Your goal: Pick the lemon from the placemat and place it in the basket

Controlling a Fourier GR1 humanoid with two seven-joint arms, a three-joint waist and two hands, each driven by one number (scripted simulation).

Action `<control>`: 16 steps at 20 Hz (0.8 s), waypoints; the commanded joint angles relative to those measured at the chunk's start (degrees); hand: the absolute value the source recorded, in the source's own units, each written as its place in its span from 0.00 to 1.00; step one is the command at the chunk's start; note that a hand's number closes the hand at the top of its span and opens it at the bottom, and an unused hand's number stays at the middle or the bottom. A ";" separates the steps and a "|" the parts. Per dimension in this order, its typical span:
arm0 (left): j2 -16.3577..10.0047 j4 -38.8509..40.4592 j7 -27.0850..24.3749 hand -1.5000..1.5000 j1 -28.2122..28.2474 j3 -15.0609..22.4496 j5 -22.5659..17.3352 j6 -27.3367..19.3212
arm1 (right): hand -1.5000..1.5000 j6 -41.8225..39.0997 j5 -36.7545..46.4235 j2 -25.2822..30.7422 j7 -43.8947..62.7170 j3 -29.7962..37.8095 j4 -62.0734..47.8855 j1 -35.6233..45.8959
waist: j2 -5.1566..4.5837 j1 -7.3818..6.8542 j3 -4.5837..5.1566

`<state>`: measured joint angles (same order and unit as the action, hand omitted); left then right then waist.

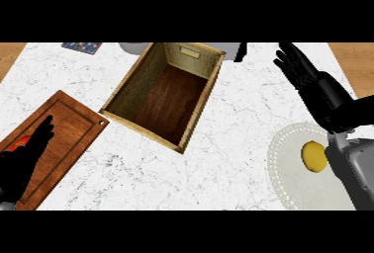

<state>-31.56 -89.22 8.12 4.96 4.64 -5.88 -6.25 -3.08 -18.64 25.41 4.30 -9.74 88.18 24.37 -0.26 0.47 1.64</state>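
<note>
- yellow oval lemon (314,156) on white lacy round placemat (287,148), long axis near-to-far
- right hand (301,66) beyond it, fingers straight, empty
- left hand (25,160) open over brown wooden board (70,123)

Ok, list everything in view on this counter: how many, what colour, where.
counter: one, white marbled, beneath everything
basket: one, tan, brown floor, upper middle
placemat: one, white, round, right side
lemon: one, yellow, on the placemat
board: one, brown wood, left side
red-orange item: one, on the board, partly hidden
blue item: one, top left edge
grey round item: one, top edge, behind basket
black item: one, top edge, right of basket
left robot hand: one, black, open, over the board
right robot hand: one, black, open, upper right
</note>
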 commanded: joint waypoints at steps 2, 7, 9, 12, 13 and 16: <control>2.99 0.83 -2.18 0.50 -0.48 -2.06 -1.29 -2.34 | 1.00 8.07 4.48 4.52 -0.47 6.55 -0.35 -9.92 | 0.71 2.31 -1.61; 8.95 -0.39 -1.41 0.50 -5.92 -4.12 -3.79 -8.03 | 1.00 18.41 6.19 5.30 -13.17 19.79 -4.82 -18.12 | 0.55 5.29 -1.90; 8.96 -0.86 -2.54 0.50 -6.10 -4.21 -3.96 -7.54 | 1.00 28.95 12.53 1.86 -17.56 20.98 -5.14 -18.79 | 0.41 3.52 -1.78; 8.93 0.06 -1.40 0.50 -9.53 -3.45 -4.18 -6.37 | 0.00 44.50 21.13 -3.31 -12.94 19.52 -10.62 -17.48 | -0.27 0.97 -1.58; 9.62 0.25 0.06 0.50 -11.50 -3.49 -3.68 -8.10 | 0.00 47.56 23.38 -2.07 -11.38 20.59 -12.13 -18.85 | -0.39 1.85 -1.55; 9.61 0.70 -0.56 0.50 -11.07 -2.86 -3.17 -7.39 | 0.00 56.08 29.99 0.48 -1.39 21.44 -13.37 -19.91 | -0.02 0.96 -1.31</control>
<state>-23.08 -88.99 7.43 -4.49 1.12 -9.68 -12.84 41.55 3.75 25.42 -3.28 10.20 77.52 6.14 -0.27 2.23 0.16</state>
